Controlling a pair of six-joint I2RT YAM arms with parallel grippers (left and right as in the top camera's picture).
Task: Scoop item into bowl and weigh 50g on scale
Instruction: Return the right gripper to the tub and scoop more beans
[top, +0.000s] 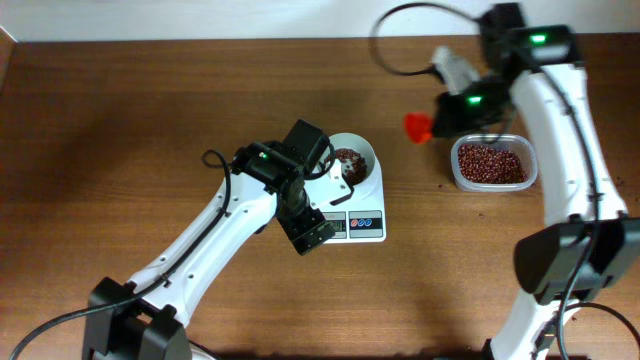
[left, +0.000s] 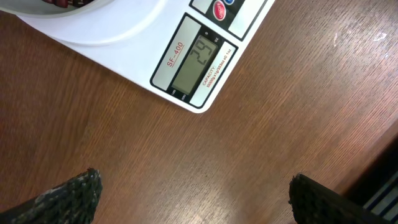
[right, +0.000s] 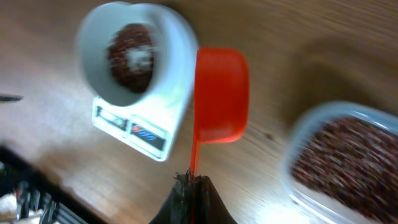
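Beans (top: 347, 160) — tiny, maroon, in smooth white bowl (top: 366, 148); my R gripper (right: 191, 180) clamps orange scoop (right: 221, 93), L gripper (left: 196, 190) open.

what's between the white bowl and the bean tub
The orange-red scoop, held in the right gripper, sits between bowl and tub, above the table; clearest in the right wrist view.
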